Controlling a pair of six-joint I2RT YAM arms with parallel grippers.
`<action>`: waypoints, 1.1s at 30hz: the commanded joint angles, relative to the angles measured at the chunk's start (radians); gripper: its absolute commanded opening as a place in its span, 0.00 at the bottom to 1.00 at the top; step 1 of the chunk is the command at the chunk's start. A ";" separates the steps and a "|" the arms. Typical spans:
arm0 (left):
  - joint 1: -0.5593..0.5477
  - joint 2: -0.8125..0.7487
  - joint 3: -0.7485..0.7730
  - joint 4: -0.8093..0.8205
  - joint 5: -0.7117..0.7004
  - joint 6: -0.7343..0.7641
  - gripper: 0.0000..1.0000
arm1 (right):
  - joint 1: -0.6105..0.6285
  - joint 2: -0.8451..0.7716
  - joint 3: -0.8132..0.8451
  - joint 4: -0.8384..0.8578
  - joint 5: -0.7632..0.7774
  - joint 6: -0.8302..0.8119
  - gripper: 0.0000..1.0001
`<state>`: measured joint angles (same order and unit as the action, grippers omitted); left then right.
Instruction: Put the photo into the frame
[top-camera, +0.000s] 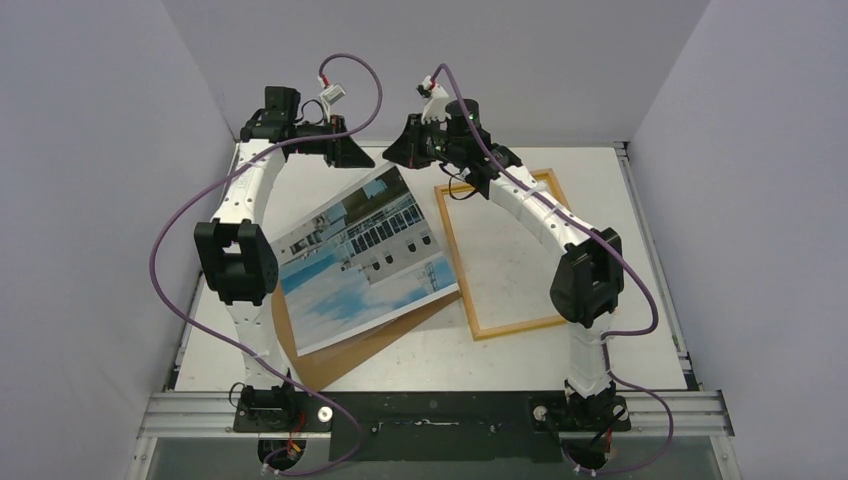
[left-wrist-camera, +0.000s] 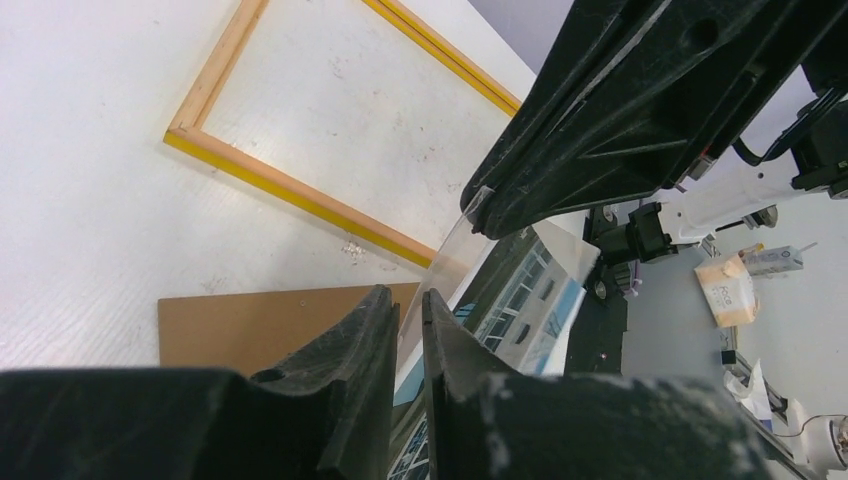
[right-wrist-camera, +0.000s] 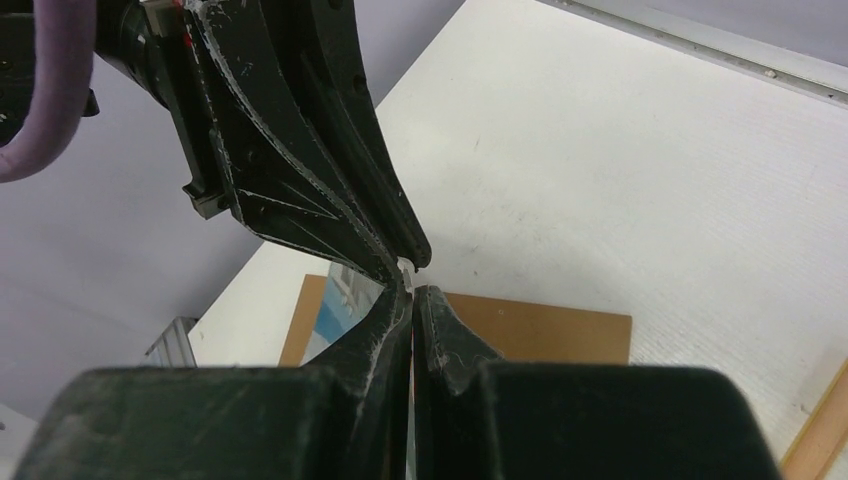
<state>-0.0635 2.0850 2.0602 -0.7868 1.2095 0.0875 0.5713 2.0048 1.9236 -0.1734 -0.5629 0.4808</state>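
The photo (top-camera: 365, 255), a pale building under blue sky, hangs tilted above the table, its near edge low over the brown board. My right gripper (top-camera: 400, 160) (right-wrist-camera: 412, 290) is shut on its far corner. My left gripper (top-camera: 362, 158) (left-wrist-camera: 408, 292) is beside it at the same corner. Its fingers are nearly together around the photo's (left-wrist-camera: 530, 290) edge, and a slim gap still shows. A clear strip runs along that edge. The frame (top-camera: 520, 326) (left-wrist-camera: 290, 188) lies flat to the right, wood side up with yellow edges, and holds nothing.
A brown backing board (top-camera: 370, 345) (left-wrist-camera: 260, 325) (right-wrist-camera: 540, 335) lies on the white table under the photo, left of the frame. Grey walls close in the table on three sides. A metal rail runs along the near edge by the arm bases.
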 joint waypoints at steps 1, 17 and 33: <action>0.001 -0.057 0.058 0.034 0.079 0.004 0.13 | 0.004 -0.070 -0.001 0.091 -0.025 0.023 0.00; -0.011 -0.044 0.071 -0.091 0.145 0.112 0.17 | -0.001 -0.067 -0.015 0.149 -0.051 0.064 0.00; -0.038 -0.015 0.089 -0.206 0.151 0.204 0.27 | -0.005 -0.088 -0.033 0.235 -0.070 0.120 0.00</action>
<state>-0.0628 2.0850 2.0895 -0.8940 1.3064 0.2409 0.5690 2.0026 1.8938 -0.0925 -0.6350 0.5755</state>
